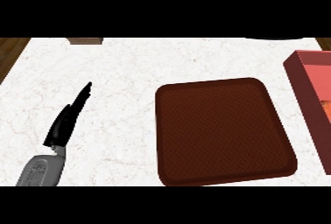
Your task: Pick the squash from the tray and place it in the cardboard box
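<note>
Fingers (76,103) of left hand (65,124) straight, edge-on, pointing to far side, holding nothing; grey forearm (40,170) enters at near left. Right hand not seen. Brown tray (223,131) lies at center-right on white marble counter (123,70), w/ nothing showing on it. Red-pink box (309,89) sits at right edge, just beside tray, apart. Orange patch (326,106) shows inside box, prob. squash, can't tell for sure.

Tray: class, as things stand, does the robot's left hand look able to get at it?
Probably yes. The left hand rests open left of the brown tray, and only bare white counter shows between them, so nothing visible blocks the way.
</note>
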{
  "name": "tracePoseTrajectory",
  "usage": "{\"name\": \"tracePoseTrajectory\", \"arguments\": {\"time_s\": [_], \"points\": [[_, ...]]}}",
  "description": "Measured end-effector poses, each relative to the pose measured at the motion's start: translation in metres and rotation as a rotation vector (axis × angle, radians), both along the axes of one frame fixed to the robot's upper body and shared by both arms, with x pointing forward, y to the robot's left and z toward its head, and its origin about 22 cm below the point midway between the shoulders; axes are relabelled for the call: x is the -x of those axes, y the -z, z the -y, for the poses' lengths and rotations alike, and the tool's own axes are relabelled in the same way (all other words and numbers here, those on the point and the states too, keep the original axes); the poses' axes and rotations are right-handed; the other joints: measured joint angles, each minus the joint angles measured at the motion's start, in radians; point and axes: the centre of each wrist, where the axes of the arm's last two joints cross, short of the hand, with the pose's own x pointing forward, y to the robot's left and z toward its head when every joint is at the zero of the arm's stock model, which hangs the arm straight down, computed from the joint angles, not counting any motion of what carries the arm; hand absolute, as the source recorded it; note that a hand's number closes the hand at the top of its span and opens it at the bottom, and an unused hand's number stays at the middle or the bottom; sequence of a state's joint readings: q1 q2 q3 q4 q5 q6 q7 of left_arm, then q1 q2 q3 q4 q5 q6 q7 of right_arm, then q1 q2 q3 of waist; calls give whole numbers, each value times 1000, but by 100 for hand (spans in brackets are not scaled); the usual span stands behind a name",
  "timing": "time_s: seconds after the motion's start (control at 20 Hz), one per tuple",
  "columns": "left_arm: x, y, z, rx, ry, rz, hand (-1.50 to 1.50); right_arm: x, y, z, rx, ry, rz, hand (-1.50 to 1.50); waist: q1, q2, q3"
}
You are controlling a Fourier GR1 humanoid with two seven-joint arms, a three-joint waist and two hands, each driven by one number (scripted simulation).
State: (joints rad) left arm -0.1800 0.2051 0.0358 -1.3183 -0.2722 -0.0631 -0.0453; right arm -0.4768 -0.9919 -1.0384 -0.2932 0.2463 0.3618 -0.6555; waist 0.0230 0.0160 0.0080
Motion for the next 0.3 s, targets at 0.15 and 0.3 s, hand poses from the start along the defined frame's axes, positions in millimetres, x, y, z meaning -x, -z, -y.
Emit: {"name": "tracePoseTrajectory", "arguments": {"time_s": [0.15, 0.3], "points": [[1, 0, -1, 4, 1, 1, 0, 13, -2, 7, 10, 11, 2, -150, 4, 0, 1], [2, 2, 1, 6, 5, 0, 0, 21, 0, 10, 24, 11, -9, -150, 6, 2, 2]]}}
